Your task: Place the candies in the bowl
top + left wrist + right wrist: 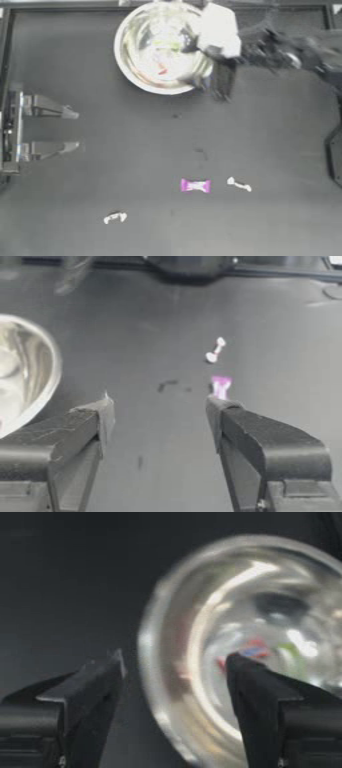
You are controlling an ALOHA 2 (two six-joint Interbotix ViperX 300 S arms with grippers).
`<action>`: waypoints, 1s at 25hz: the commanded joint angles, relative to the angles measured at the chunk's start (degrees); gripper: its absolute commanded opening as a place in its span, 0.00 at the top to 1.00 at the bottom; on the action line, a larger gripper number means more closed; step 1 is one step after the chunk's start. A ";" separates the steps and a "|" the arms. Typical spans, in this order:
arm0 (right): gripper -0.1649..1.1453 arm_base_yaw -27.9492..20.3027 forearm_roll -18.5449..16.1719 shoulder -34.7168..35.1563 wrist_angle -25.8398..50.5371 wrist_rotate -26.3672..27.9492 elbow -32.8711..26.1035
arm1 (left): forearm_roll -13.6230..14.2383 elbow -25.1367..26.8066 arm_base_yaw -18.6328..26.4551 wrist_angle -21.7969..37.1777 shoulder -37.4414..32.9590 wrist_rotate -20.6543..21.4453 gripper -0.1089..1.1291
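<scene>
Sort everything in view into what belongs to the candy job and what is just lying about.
Job:
bowl, holding a yellow-green candy and a red-and-white candy
magenta candy
two whitish candies on the table
right pincer, open at the bowl's rim
left pincer, open, parked at the left

Lying about:
nothing else, only the dark table
</scene>
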 commanded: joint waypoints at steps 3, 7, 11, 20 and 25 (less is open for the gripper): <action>0.17 4.48 3.08 -11.16 -4.66 0.18 7.38 | -0.09 -0.79 0.09 0.44 -0.44 0.09 0.18; 0.17 6.59 5.19 -17.14 -4.83 0.26 12.66 | -0.09 -1.05 0.09 1.41 -0.44 0.09 0.18; 0.17 8.09 5.62 -24.43 -5.80 0.35 18.11 | -0.09 -0.97 0.09 1.67 -0.53 0.18 0.17; 0.17 12.74 8.53 -41.40 -15.47 0.53 31.46 | 0.18 -1.23 0.09 1.76 -0.53 0.35 0.17; 0.17 12.74 9.05 -42.63 -16.08 0.53 33.31 | 0.26 -2.64 0.09 4.83 -0.26 0.35 0.17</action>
